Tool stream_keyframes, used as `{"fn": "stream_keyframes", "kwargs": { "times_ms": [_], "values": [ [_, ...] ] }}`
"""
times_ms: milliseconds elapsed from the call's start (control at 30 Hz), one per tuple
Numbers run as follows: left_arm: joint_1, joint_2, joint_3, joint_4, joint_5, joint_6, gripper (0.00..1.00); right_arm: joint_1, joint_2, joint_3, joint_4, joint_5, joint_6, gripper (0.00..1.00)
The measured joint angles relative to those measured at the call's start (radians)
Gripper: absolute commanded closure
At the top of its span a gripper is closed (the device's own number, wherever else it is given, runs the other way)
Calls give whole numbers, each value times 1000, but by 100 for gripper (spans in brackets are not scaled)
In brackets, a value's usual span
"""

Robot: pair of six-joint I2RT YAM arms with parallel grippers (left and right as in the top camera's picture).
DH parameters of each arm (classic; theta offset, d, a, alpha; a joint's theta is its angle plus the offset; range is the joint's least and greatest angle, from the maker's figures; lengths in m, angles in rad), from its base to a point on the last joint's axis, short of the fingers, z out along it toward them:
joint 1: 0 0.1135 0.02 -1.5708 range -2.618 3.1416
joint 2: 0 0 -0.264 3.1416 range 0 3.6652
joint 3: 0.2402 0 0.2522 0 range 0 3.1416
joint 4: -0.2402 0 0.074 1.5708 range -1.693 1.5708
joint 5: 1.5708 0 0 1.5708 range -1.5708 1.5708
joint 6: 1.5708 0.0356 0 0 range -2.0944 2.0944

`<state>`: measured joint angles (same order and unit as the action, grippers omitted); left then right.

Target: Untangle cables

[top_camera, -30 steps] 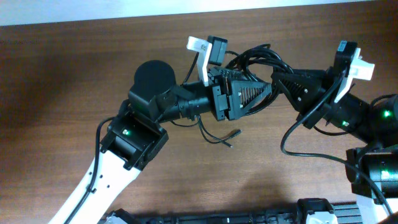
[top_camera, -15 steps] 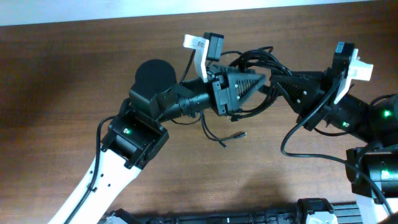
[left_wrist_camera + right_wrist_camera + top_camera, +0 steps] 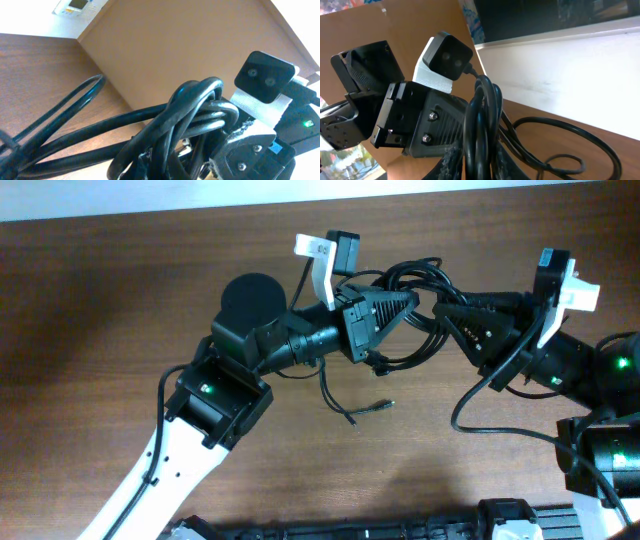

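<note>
**Left end effector [image 3: 405, 300] shifting toward the far side, tail [image 3: 372, 409] dragging along**

Over the last second we are swinging the left end effector toward the far edge of the worktop [image 3: 120, 300]. The plug end of the tail is sliding a little toward the right arm's side.

We are holding the cables [image 3: 425, 275] as one bunched knot between the two arms. The right end effector [image 3: 447, 310] is pointing straight at the left one, tip almost to tip, so the knot is sitting right at both tips. Both wrist views are showing cords running down between the pads. We are judging the left end effector to be closed on the cables, the right one to be slightly open.

The knot's loops are running across the line between the arms. They are bulging toward the far edge and curling back toward the near one. Only the tail is lying apart, on the near side of the left end effector, so the left arm is the nearer one to it.

We are reading the coming move as a pull apart along the arm-to-arm line, with the loops crossing it.
</note>
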<state>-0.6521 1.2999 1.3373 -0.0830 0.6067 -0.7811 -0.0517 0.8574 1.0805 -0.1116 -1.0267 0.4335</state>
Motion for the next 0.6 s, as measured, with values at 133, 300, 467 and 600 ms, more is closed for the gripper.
{"fn": "stream_keyframes", "kwargs": {
  "times_ms": [133,300,467,600],
  "values": [
    [24,0,0,-27,14,3,100,0,3,0,-4,1,-13,92],
    [34,0,0,-39,13,27,100,0,3,0,-5,0,-44,71],
    [43,1,0,-80,6,143,100,0,3,0,-14,0,-148,66],
    [43,2,0,-113,5,208,100,0,2,0,-37,0,-218,64]
  ]
}}
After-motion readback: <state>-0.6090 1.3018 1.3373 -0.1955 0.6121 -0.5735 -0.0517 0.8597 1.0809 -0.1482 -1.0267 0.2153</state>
